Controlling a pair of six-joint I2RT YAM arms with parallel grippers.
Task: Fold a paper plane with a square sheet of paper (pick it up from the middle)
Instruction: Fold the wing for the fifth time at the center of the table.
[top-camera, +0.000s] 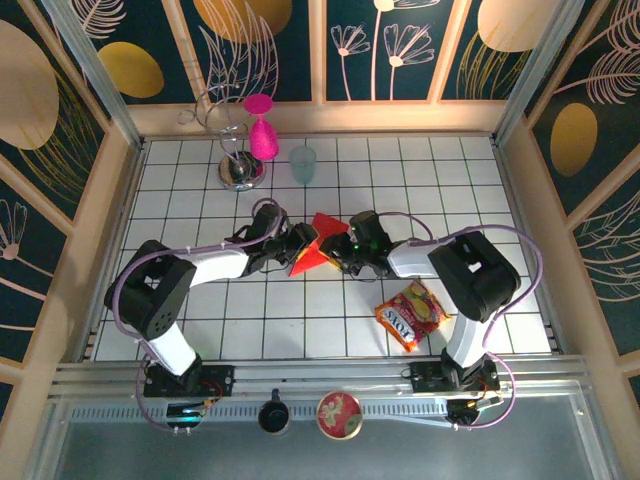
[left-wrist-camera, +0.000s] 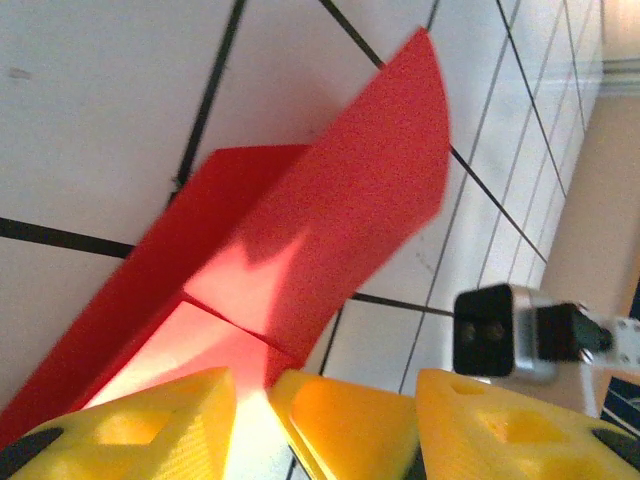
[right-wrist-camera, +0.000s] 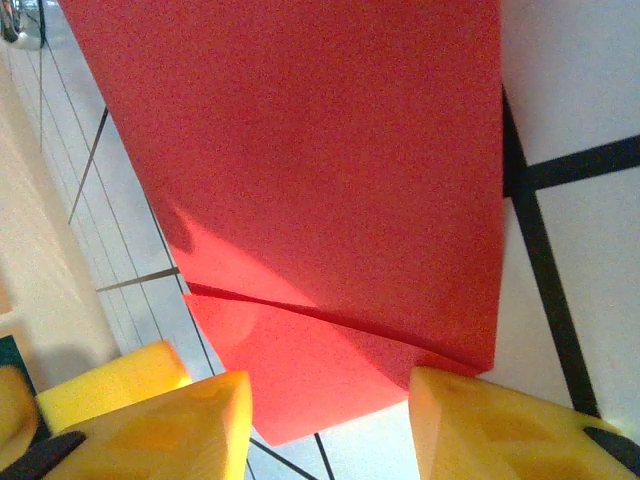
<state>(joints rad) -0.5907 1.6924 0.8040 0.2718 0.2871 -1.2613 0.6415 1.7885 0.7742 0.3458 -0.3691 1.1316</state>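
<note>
Your red paper (top-camera: 312, 247) sits mid-counter (top-camera: 450, 190), part-folded, one flap raised btwn both arms, prob so a crease can be set; left pincer (left-wrist-camera: 250, 420) has the paper's near end btwn its yellow fingers, still closing, not yet grasping it; right pincer (right-wrist-camera: 330, 420) straddles the opposite edge, jaws apart, grip can't tell.

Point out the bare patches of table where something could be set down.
Free: the right tiles beyond the blue cup, and the near-left tiles by the left arm's base. Crowded: the centre, where both grippers meet at the red paper; the back left by the pink goblet; near right by the snack packet.
</note>
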